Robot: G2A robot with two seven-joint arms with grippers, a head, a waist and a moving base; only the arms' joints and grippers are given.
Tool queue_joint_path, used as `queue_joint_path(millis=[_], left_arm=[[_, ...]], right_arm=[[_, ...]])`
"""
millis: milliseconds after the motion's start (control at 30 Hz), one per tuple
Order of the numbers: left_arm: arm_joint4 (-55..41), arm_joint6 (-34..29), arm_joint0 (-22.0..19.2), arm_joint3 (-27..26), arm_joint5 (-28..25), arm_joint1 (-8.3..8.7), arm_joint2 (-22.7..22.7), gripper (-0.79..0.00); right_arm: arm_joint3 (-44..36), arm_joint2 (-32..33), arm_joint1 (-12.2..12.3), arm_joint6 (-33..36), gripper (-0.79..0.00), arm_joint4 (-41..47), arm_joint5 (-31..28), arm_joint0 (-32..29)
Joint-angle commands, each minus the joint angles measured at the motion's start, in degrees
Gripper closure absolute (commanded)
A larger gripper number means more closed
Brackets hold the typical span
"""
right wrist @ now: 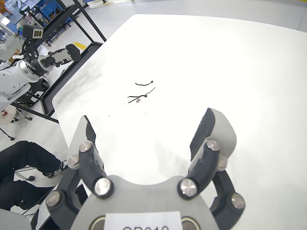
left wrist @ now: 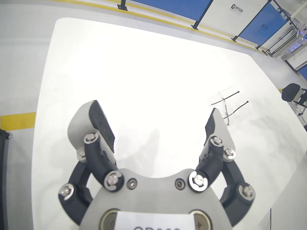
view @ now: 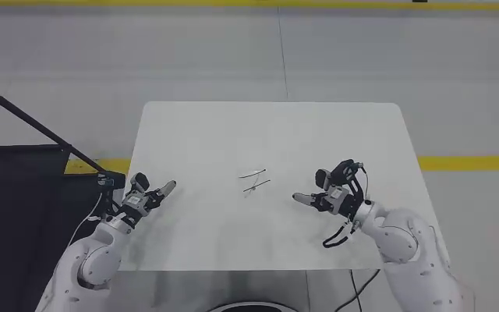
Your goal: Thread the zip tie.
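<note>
A black frame [view: 31, 203] stands off the left edge of the white surface [view: 273, 132]. The left arm [view: 97, 253] comes in from beyond the near left corner. The left jaws hover just inside the left edge, aimed toward the middle. They are spread wide with nothing between them. In the left wrist view the ribbed black pads [left wrist: 103, 126] stand well apart over bare white top.

Near the middle of the surface, a little toward the robot, two thin dark zip ties lie flat and loose, and neither arm touches them. The far tie [view: 253, 173] and the near tie [view: 256, 186] lie close beside each other, slanted the same way and almost parallel. In the right wrist view the far tie [right wrist: 144, 84] is a single, gently bent strand with a small head at one end. The near tie [right wrist: 141, 95] is crossed by a separate thin greyish strand, and I cannot tell whether its tail passes through its head. A small pale scrap [right wrist: 138, 100] lies just beside it.

Right of the ties, the right jaws hover above the surface, pointed back at them and well apart from them. These too are released and grasp nothing, with the pads [right wrist: 202, 130] wide apart. The right arm [view: 398, 242] lies over the near right corner. A yellow floor line [view: 460, 162] runs off past the right edge.
</note>
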Motion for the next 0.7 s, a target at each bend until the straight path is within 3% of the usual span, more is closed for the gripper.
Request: queue_joint_path(millis=[0,133,367,433,500,567,667], left_arm=[[-0.72,-0.29,-0.04,-0.38,-0.54,-0.05,0.67,-0.785],[-4.07,-3.44,-1.42,-0.60,-1.99,-0.07,2.20,-0.785],[-12.58,-8.08,-3.18,0.98,-3.16,-0.06,3.08,-0.785],[-15.77,-10.28,-3.73,1.33,-3.61,0.05,2.64,-0.785],[-18.08,-12.15,-4.03,1.58,-4.03,0.21,1.99,-0.785],[-19.25,-13.19,-4.10,1.57,-4.27,0.35,1.42,-0.785],[-20.36,-13.83,-3.97,1.40,-4.28,0.45,1.11,-0.785]], right_arm=[[-0.32,-0.70,0.02,0.24,-0.785,-0.37,-0.62,-0.37],[2.39,-3.53,-0.10,3.52,-0.785,5.24,-1.82,1.36],[14.22,-10.21,-0.91,16.62,-0.785,23.78,-1.60,12.18],[18.11,-11.61,-1.13,19.56,-0.720,28.12,-2.04,15.20],[21.66,-13.08,-1.41,21.60,-0.742,30.87,-2.18,17.94],[25.04,-14.48,-1.73,23.14,-0.653,33.60,-2.37,20.20],[29.01,-16.47,-2.18,24.17,-0.662,34.28,-1.49,23.14]])
